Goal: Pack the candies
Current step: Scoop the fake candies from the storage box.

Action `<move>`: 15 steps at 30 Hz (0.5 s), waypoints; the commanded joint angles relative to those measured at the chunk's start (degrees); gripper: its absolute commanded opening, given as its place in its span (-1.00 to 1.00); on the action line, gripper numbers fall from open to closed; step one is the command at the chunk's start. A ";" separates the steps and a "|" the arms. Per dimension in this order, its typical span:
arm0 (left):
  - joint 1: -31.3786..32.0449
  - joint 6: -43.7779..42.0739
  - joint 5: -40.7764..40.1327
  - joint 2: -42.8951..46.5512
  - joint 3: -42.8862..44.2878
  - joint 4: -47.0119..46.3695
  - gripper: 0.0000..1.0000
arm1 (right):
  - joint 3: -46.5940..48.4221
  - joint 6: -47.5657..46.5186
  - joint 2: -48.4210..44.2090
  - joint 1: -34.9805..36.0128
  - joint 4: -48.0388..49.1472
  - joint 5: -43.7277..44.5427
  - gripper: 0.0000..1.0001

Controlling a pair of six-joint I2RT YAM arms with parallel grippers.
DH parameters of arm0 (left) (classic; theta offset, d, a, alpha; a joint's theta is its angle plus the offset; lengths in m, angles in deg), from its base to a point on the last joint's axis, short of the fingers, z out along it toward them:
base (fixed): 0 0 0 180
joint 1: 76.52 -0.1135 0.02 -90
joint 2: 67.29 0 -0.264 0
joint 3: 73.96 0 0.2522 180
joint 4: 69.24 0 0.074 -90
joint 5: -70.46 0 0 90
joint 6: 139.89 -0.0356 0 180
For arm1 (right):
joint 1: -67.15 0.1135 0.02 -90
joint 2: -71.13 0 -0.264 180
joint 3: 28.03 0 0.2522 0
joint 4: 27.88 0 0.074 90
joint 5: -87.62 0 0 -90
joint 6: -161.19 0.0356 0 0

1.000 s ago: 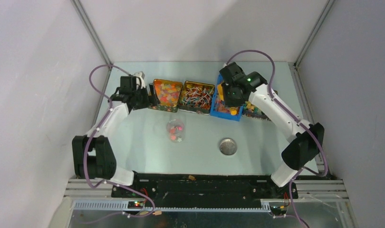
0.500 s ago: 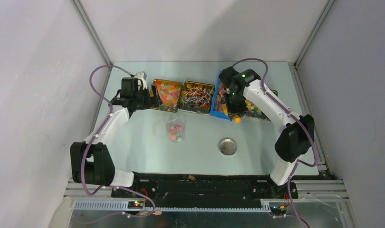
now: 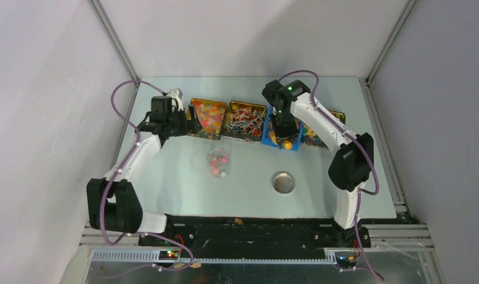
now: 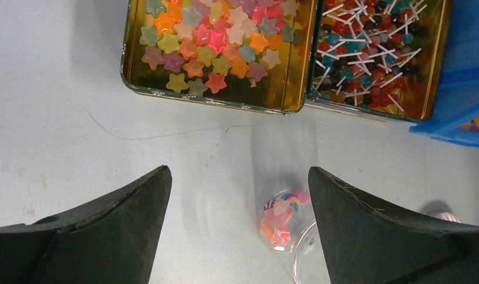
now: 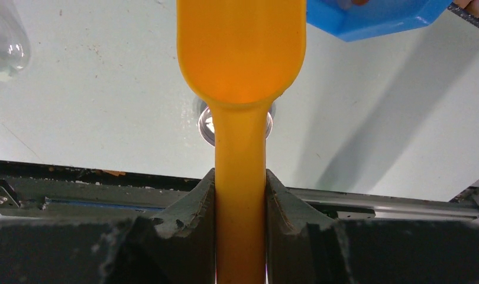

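The right end effector (image 5: 240,186) clamps the orange plastic scoop (image 5: 241,53) by its handle, presumably for ladling. The left end effector (image 4: 238,173) gapes open by the left edge of the star-candy tin. Star-shaped candies (image 4: 216,41) fill the gold tin (image 4: 249,97).

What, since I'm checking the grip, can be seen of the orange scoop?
The orange scoop looks like smooth, translucent plastic: a rounded bowl narrowing into a straight handle. The right end effector clamps the handle from both sides. The bowl points away from the wrist, near the blue bin. Its contents cannot be told.
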 commanded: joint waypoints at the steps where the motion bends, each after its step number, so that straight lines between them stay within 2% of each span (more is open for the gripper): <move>1: 0.55 -1.63 -0.87 1.80 0.62 -1.31 0.86 | 3.69 -0.95 0.95 0.87 -2.75 -0.92 -1.00; 9: 0.76 -1.71 -1.36 1.67 0.61 -1.19 0.87 | 3.22 -1.90 5.81 -0.18 -0.05 -2.29 -1.00; 15: 0.70 -1.85 -1.33 1.32 0.78 -1.14 0.87 | 5.22 -1.86 9.13 -1.08 1.13 0.25 -1.00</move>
